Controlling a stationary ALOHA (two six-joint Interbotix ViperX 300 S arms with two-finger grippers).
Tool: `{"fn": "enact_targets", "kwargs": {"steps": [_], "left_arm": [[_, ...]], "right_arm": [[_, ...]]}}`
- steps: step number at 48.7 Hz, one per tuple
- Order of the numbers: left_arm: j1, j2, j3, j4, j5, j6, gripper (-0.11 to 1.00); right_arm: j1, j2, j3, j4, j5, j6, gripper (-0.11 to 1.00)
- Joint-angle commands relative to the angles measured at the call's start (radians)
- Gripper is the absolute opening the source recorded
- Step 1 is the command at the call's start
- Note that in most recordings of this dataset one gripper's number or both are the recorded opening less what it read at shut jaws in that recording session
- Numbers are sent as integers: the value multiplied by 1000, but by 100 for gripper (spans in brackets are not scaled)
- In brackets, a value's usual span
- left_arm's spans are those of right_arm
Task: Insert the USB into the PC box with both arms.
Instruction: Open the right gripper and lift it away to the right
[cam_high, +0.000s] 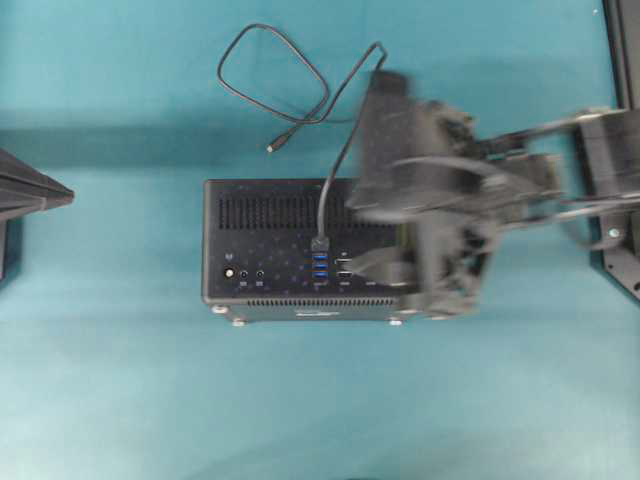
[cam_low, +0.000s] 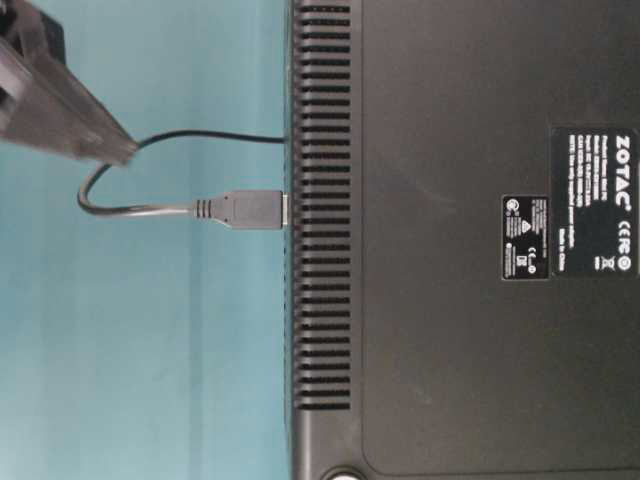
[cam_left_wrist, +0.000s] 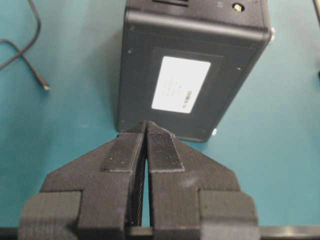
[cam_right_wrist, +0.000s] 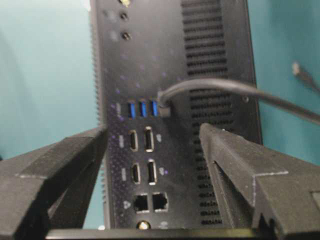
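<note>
Right end effector jaws wide, nothing between them, hanging over the port face of the PC box. Left end effector is pressed closed and empty, well clear of the box's end wall, at 9 o'clock of the box in the overhead view.

USB is in: plug body butts against the box edge in the table-level view, and in the right wrist view it sits in the rightmost slot of the blue ports. Cable leaves the plug toward 12 o'clock, crosses the vent slots, then loops on the tabletop beyond the box; its small tip lies free at 12 o'clock of the box.

Looks like the insert is done, only the retreat is left.

Risks from here:
- Cable runs right past the right end effector's finger. A pull-back along that line could hook it and drag the plug out, or lever it sideways in the port.
- Seating depth can't be confirmed from these views; a half-seated plug would pop loose on a light tug.
- Box isn't held by anything, so a snag would slide it too.
</note>
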Motion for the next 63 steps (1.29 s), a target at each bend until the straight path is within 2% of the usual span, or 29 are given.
{"fn": "enact_targets", "kwargs": {"steps": [1,12,18,29,40,51,63], "left_arm": [[0,6,-21,2,-9,-12,0],[-5,9,-18,2,-9,-49,0],[-5,11,-25,2,-9,-51,0],[-5,-8,-20,2,-37,-49,0],[-5,-44,11,2,-97,-51,0],[-2,-52,31,2,-129,-48,0],[3,-126,72,2,-178,-38,0]], "right_arm": [[3,-78,43,2,-74,8,82],[-14,-206,206,2,-339,15,83],[-32,-249,276,2,-434,31,86],[-49,-288,334,0,-472,44,94],[-61,-365,399,0,-548,44,95],[-71,-483,526,0,-686,43,95],[-71,-624,660,-6,-713,38,94]]}}
